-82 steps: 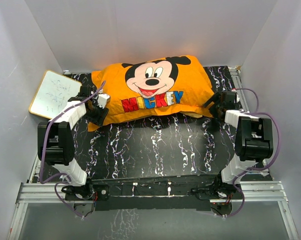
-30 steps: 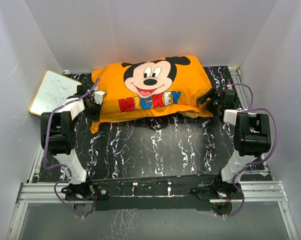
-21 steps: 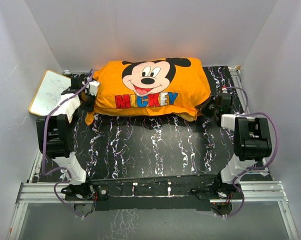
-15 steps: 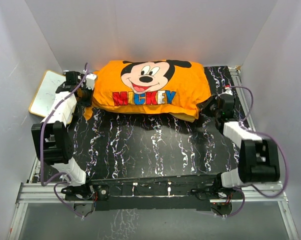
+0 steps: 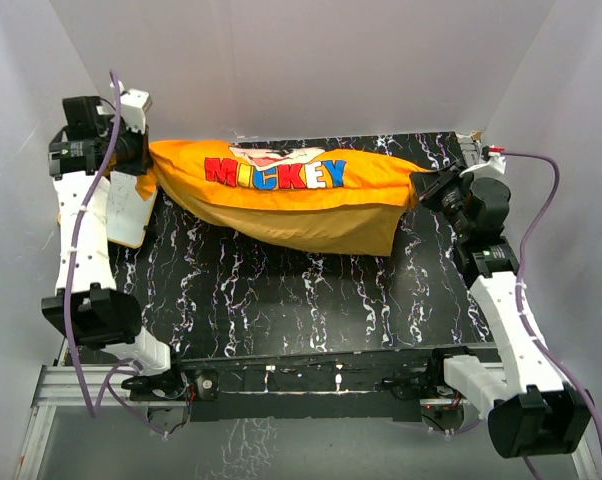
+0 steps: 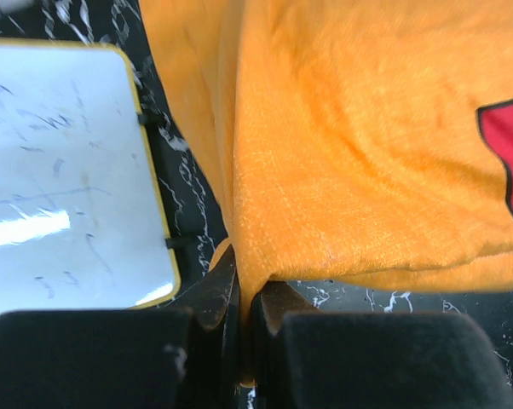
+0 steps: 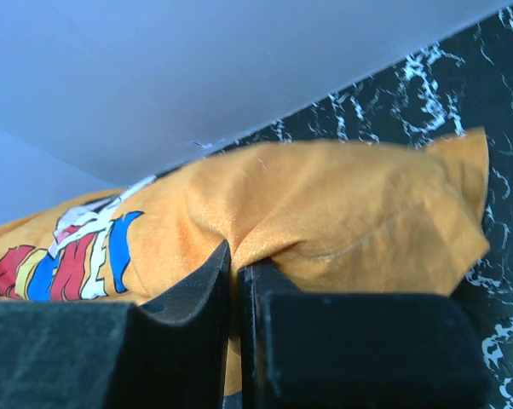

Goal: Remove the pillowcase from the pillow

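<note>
The orange pillowcase [image 5: 291, 200] with its coloured letters hangs stretched above the black marbled table [image 5: 311, 300], sagging in the middle. My left gripper [image 5: 141, 155] is shut on its left end, a fold of orange cloth [image 6: 342, 153] pinched between the fingers [image 6: 210, 298]. My right gripper [image 5: 426, 185] is shut on the right end, where cloth [image 7: 325, 213] bunches into the closed jaws. The pillow is out of sight in every view.
A white whiteboard with a yellow frame [image 5: 131, 215] lies at the table's left edge, under my left arm, and fills the left side of the left wrist view [image 6: 69, 170]. Grey walls [image 5: 301, 60] enclose the back and both sides.
Both arms have risen and lifted the pillowcase off the table, rolling it so the mouse face turns to the back. My right gripper has shut on the right end.
</note>
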Tool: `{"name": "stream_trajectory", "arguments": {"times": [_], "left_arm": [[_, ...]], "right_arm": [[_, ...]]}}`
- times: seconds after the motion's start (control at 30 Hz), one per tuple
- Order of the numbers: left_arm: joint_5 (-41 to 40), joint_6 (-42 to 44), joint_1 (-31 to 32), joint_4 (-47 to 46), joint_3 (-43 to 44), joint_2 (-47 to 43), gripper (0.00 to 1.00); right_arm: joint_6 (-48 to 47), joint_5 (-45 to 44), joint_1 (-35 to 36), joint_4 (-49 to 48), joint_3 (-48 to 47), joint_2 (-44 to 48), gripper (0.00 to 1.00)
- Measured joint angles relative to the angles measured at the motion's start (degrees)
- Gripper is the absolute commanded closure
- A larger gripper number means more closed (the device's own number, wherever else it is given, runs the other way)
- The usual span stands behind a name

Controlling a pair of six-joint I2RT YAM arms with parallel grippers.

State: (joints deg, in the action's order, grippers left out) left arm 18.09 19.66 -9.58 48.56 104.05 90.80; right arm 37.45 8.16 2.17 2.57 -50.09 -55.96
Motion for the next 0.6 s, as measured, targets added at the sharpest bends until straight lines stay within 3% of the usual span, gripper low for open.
{"name": "stream_trajectory", "arguments": {"times": [0.2,0.33,0.5,0.6], "left_arm": [[1.29,0.79,0.11,8.02,18.53,-1.53,1.00],[2.38,0.02,0.15,9.70,27.69,-1.75,1.00],[0.28,-0.42,3.54,5.99,21.18,-0.26,1.00],[-4.61,0.52,8.17,1.09,15.10,6.54,1.00]], "right_arm": [[-0.22,-1.31,1.84,9.62,-10.99,4.50,0.92],[0.17,-2.38,2.27,12.61,-20.74,2.47,0.92],[0.68,-1.79,2.29,11.69,-27.87,-8.35,0.92],[0.50,-2.40,2.27,11.37,-27.63,-18.88,0.92]]}}
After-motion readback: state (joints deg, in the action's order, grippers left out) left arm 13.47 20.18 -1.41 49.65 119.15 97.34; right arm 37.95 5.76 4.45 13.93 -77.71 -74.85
